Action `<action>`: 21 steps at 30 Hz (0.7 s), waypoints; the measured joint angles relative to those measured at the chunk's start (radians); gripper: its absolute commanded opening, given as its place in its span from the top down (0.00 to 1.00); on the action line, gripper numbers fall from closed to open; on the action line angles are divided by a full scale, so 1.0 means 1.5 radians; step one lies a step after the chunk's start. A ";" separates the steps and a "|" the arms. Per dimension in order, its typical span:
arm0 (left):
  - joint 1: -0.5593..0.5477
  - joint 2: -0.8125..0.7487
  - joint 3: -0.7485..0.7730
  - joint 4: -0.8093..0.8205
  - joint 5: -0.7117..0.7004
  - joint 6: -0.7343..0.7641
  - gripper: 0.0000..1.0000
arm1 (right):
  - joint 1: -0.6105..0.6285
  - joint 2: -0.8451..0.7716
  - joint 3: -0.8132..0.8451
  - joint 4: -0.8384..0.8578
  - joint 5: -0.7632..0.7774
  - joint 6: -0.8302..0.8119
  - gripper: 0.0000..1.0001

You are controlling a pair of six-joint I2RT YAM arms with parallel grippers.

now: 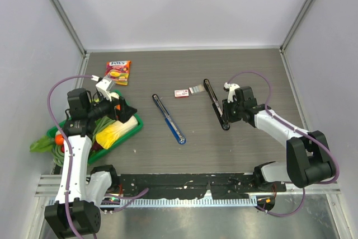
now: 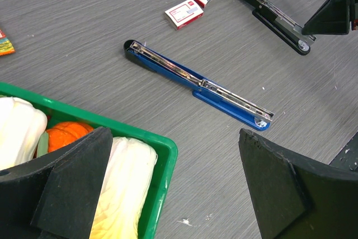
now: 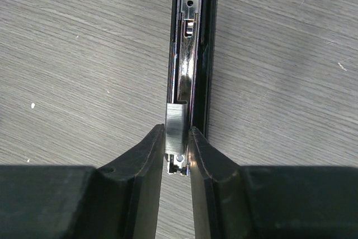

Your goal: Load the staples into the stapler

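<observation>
A black stapler [image 1: 215, 103] lies opened flat on the table, its metal channel [image 3: 186, 43] facing up. My right gripper [image 3: 176, 138] is opening around a short silvery strip of staples [image 3: 175, 122], set in the near end of that channel; it stands at the stapler's near end in the top view [image 1: 226, 110]. Another grey staple strip [image 1: 196, 89] lies beside the red-and-white box [image 1: 180, 93]. My left gripper [image 2: 174, 144] is open and empty above the corner of the green tray [image 2: 162, 155].
A blue stapler [image 1: 169, 118] lies opened flat mid-table, also in the left wrist view [image 2: 201, 85]. The green tray [image 1: 131, 130] at the left holds vegetables. A snack packet [image 1: 118, 72] lies at the back left.
</observation>
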 measured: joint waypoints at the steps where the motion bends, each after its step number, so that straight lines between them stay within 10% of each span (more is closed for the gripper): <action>1: 0.000 0.000 0.000 0.000 0.000 0.000 0.00 | 0.000 0.000 0.000 0.000 -0.001 0.000 0.69; 21: 0.002 0.000 0.000 0.001 0.002 0.000 0.00 | 0.082 -0.039 0.003 -0.016 0.108 -0.046 0.65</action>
